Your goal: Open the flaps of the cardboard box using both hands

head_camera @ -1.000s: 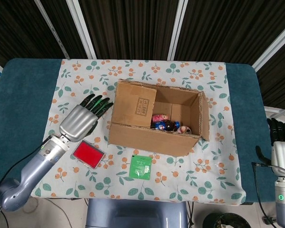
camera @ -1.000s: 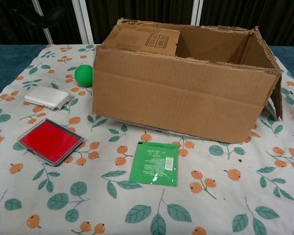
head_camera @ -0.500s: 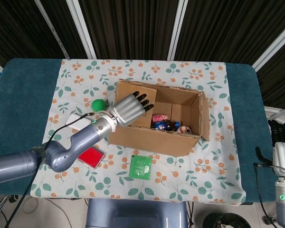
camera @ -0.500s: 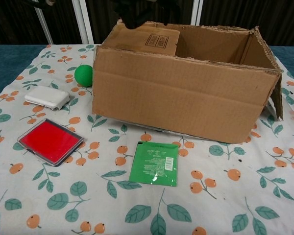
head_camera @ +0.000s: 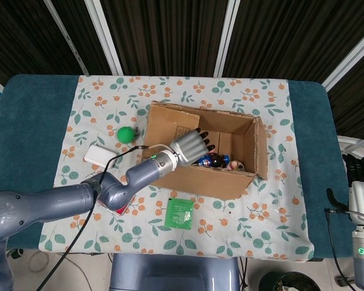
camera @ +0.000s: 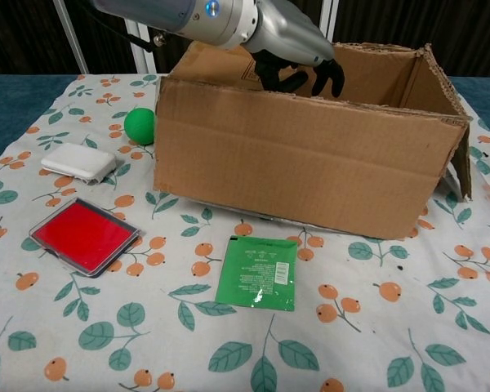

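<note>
A: Item one, left robot hand (head_camera: pixel 191 145): over the last second it has travelled from the bench beside the cardboard box (camera: pixel 310 155) to above the inward-folded left flap (head_camera: pixel 173 134). Fingers spread, holding nothing, dipping past the rim.

B: Meaning for the task?

A: Likely about to hook that flap outward. Box sits mid-bench; right flap (head_camera: pixel 259 145) already hangs down outside.

B: Contents?

A: A cola bottle; the rest colourful, too small to identify.

B: Right robot hand (head_camera: pixel 363 182)?

A: At the frame's edge, well away; I can't tell its state
</note>
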Motion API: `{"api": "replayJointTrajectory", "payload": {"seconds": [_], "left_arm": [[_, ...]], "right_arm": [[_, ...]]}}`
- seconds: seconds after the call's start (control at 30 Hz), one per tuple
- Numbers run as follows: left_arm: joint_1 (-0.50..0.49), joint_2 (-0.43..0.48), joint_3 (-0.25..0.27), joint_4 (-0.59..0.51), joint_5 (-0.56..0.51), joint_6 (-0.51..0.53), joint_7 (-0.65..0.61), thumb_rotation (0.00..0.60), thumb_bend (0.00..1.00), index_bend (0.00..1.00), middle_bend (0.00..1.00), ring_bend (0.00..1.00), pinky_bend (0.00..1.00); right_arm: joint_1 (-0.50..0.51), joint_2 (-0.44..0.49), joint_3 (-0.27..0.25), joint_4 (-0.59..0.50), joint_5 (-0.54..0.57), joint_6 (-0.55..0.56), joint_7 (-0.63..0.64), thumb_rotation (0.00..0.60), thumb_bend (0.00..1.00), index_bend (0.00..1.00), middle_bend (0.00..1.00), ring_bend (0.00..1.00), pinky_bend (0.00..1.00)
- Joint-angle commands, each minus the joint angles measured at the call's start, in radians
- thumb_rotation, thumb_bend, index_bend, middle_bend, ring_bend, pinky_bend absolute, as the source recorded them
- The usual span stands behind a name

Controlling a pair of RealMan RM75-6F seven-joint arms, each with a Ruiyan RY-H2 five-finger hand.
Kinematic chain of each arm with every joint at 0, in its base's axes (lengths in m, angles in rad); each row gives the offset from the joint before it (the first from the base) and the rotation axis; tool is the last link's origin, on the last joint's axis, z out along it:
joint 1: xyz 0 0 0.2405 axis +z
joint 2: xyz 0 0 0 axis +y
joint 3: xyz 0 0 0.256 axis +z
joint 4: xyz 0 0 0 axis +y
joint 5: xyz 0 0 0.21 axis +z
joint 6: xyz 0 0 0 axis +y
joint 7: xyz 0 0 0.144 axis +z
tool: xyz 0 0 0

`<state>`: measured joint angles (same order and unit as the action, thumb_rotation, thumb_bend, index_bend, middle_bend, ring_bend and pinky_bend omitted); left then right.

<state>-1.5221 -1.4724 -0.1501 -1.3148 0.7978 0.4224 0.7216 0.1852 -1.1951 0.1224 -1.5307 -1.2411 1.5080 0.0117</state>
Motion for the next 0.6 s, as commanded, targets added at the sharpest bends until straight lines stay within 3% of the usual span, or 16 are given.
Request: {"api": "replayJointTrajectory", "payload": {"seconds": [0.03,0.4,0.6], "left_arm": [[-0.029,-0.023,0.026,0.031,0.0,-0.016,-0.025,0.6,0.88,0.16,0.25,0.13,0.24],[-0.051,0.008,0.058,0.012,0.027,0.032,-0.079,0.6,0.96,0.36,0.54,0.37,0.43],[-0.06,0.046,0.062,-0.014,0.049,0.049,-0.111,0.6,0.97,0.41,0.62,0.43,0.47]], "right_arm": [[-0.004,0.0,0.007,0.0,0.001,-0.006,0.003,0.6,0.39,0.08,0.1,0.09,0.25],[-0.017,-0.006,0.025,0.002,-0.008,-0.015,0.004,0.6,0.4,0.08,0.1,0.09,0.25],[-0.024,-0.01,0.036,0.004,-0.009,-0.022,0.003,0.6,0.41,0.09,0.1,0.09,0.25]]}}
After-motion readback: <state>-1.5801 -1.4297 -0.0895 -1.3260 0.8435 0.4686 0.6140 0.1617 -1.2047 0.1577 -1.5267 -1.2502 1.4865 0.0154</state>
